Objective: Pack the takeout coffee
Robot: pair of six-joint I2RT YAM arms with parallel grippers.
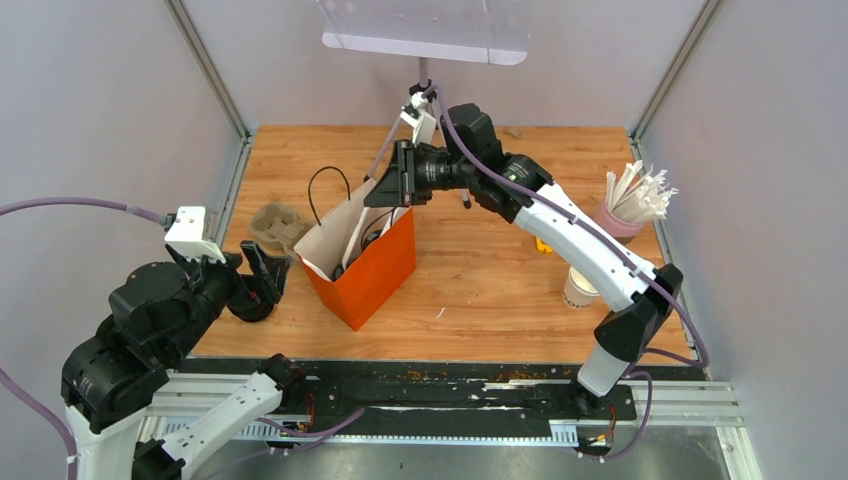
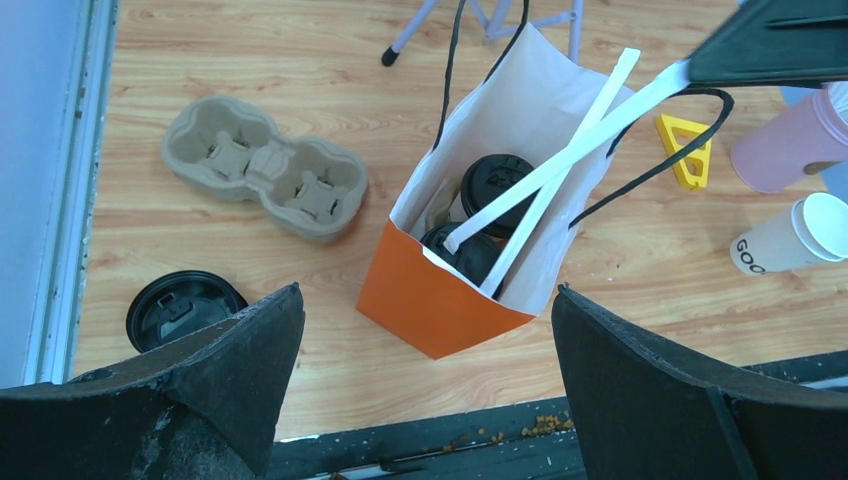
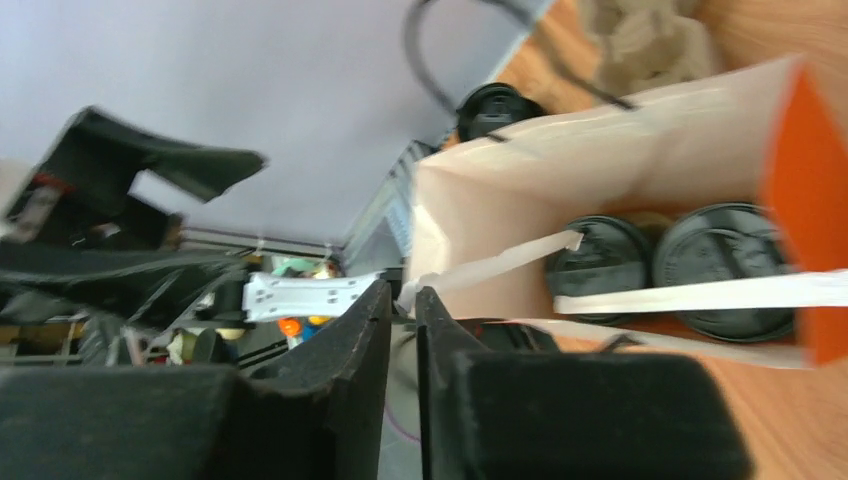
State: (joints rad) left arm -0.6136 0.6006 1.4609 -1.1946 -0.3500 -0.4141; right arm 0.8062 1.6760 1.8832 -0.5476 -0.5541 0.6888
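Top view: right arm point(image 1: 585, 238) stretches to the upper middle, with the right gripper point(image 1: 402, 186) over the mouth of the orange bag point(image 1: 372, 272). The left arm point(image 1: 140, 330) is folded lower left, left gripper point(image 1: 262, 270) beside the bag. Left wrist: fingers spread wide, two lidded cups point(image 2: 494, 180) inside the bag at centre frame, a white straw point(image 2: 570, 157) leaning over them. Right wrist: fingers pinching the white straw's end, cups off to the right.

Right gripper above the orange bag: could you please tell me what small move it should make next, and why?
Probably open the fingers. The right gripper seems to pinch a white straw whose lower end already sits among the lidded cups inside the orange bag, so releasing should drop it in.
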